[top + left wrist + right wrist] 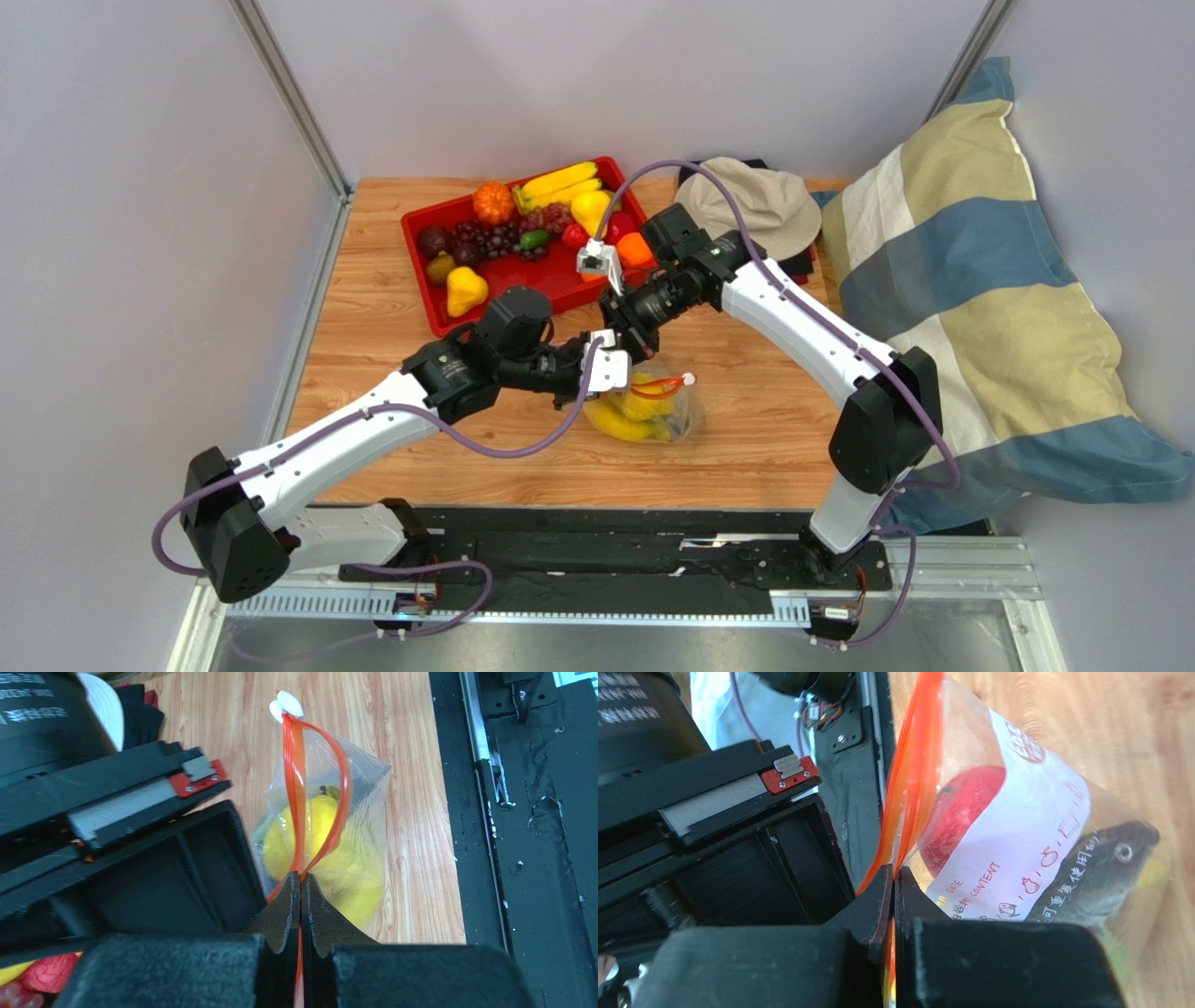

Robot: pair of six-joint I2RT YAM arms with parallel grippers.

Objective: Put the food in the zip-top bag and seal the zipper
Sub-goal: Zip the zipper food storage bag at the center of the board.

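The clear zip-top bag (652, 410) hangs from my grippers above the wooden table with yellow bananas (624, 417) inside. My left gripper (612, 367) is shut on the orange-red zipper (300, 791) strip; in the left wrist view the two zipper sides part beyond my pads (288, 906), and the white slider tab (285, 705) sits at the far end. My right gripper (617, 315) is shut on the zipper (911, 763) too. In the right wrist view the bag (1046, 798) shows its white label (1025, 840), a red apple (962, 808) inside and a printed grey fish (1099, 868).
A red tray (432, 303) at the back holds bananas (561, 184), a small orange pumpkin-like piece (493, 203), dark grapes, a yellow pear (466, 291) and other pieces. A beige hat (751, 199) lies behind the right arm. A striped pillow (982, 280) fills the right side.
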